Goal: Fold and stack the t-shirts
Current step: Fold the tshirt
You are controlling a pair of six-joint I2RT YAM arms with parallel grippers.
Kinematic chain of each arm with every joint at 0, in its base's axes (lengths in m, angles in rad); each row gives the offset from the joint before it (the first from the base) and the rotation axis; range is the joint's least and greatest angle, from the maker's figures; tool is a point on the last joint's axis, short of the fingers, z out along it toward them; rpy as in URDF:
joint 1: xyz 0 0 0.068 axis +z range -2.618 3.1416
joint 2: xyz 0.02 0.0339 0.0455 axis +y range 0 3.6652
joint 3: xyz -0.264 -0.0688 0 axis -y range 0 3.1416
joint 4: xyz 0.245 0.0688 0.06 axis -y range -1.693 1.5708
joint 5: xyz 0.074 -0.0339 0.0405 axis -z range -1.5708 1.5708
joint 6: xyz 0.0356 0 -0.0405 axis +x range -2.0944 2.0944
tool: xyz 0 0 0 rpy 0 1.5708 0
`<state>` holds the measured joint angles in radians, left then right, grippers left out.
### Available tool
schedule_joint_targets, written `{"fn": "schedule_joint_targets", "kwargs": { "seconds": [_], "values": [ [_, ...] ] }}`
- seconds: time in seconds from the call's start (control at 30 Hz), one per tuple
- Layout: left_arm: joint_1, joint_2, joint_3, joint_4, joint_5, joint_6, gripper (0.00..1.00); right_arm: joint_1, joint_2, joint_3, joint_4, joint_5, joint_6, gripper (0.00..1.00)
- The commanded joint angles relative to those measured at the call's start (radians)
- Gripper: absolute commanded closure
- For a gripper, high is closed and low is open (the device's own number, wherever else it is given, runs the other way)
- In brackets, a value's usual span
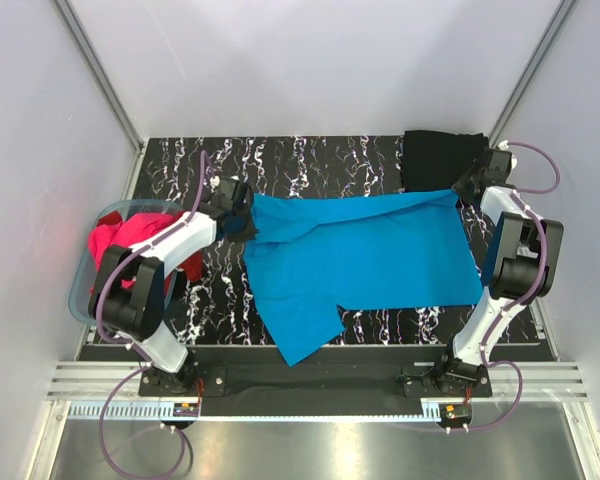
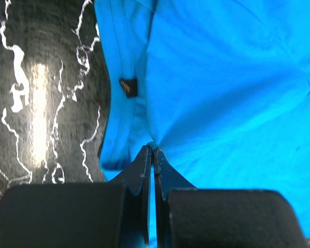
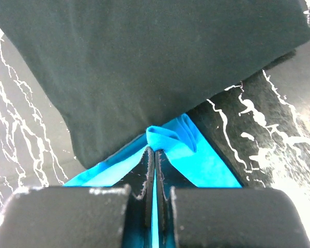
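A turquoise-blue t-shirt [image 1: 360,260] lies spread across the middle of the black marbled table, one sleeve hanging over the near edge. My left gripper [image 1: 242,222] is shut on its far-left corner; the left wrist view shows blue cloth [image 2: 222,93] pinched between the fingertips [image 2: 144,155], beside a small dark neck label [image 2: 127,87]. At the shirt's far-right corner my right gripper [image 1: 467,186] is shut, a fold of blue cloth [image 3: 170,138] bunched at its tips [image 3: 155,151]. A folded black t-shirt [image 1: 440,155] lies just beyond, filling the upper part of the right wrist view [image 3: 144,67].
A translucent pale-blue tub [image 1: 80,290] at the table's left edge holds magenta-pink and red shirts [image 1: 125,235]. Marbled tabletop [image 1: 310,160] shows behind the blue shirt. White walls enclose the cell on three sides.
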<state>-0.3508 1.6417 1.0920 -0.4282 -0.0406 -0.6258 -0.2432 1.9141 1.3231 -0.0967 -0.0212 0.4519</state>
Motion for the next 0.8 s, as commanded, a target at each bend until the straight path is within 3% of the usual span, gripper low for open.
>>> {"fn": "schedule_joint_targets", "kwargs": {
  "seconds": [0.0, 0.23, 0.6, 0.73, 0.77],
  "values": [
    [-0.002, -0.077, -0.024, -0.017, -0.063, -0.003, 1.0, -0.007, -0.064, -0.015, -0.027, 0.023, -0.013, 1.0],
    [-0.002, -0.102, -0.072, -0.043, -0.105, 0.024, 1.0, -0.007, -0.024, -0.015, -0.092, 0.098, -0.027, 1.0],
    [-0.037, -0.102, -0.149, -0.037, -0.019, 0.024, 1.0, -0.007, 0.006, 0.007, -0.152, 0.13, -0.016, 0.99],
    [-0.066, -0.123, -0.172, -0.038, 0.031, 0.029, 0.79, -0.007, 0.014, 0.065, -0.267, 0.19, 0.007, 0.89],
    [-0.071, -0.137, -0.179, -0.037, 0.028, 0.028, 0.67, -0.008, 0.011, 0.076, -0.294, 0.207, 0.014, 0.84]
  ]
}}
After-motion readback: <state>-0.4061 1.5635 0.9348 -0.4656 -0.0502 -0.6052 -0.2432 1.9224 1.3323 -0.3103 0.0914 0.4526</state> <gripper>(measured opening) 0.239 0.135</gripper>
